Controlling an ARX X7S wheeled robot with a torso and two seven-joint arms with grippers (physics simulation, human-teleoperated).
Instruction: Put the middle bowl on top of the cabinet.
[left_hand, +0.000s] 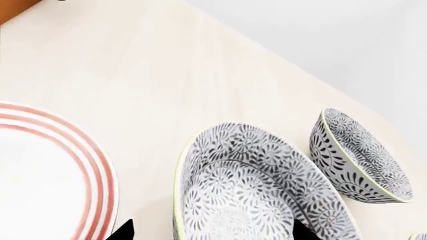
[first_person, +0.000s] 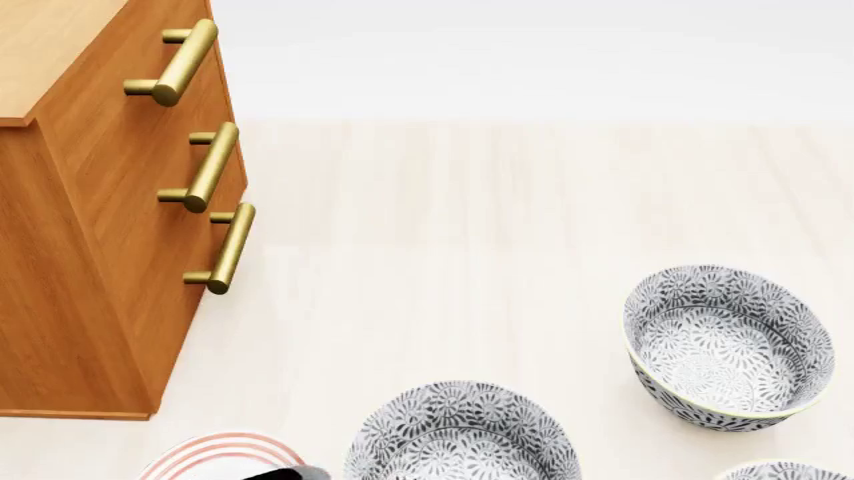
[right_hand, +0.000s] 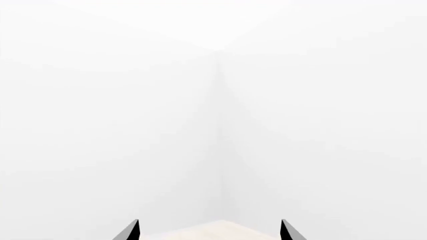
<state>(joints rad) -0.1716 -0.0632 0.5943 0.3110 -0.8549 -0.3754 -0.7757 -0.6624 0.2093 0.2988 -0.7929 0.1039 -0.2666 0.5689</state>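
Note:
The middle bowl (left_hand: 260, 190) (first_person: 461, 435), white with a dense grey-black leaf pattern, stands upright on the pale table at the head view's lower edge. My left gripper (left_hand: 213, 231) (first_person: 300, 472) is open and close to it. One fingertip (left_hand: 125, 231) is outside the bowl's rim on the plate side, and the other (left_hand: 301, 232) is over the bowl's inside. It holds nothing. The cabinet (first_person: 107, 250) stands at the left, orange-brown with three brass handles and a lighter top (first_person: 54, 50). My right gripper (right_hand: 210, 231) is open and empty, facing a white wall.
A second patterned bowl (first_person: 727, 345) (left_hand: 360, 157) sits to the right and farther back. A third bowl (first_person: 781, 470) peeks in at the lower right corner. A white plate with red rings (first_person: 220, 455) (left_hand: 47, 170) lies left of the middle bowl, before the cabinet.

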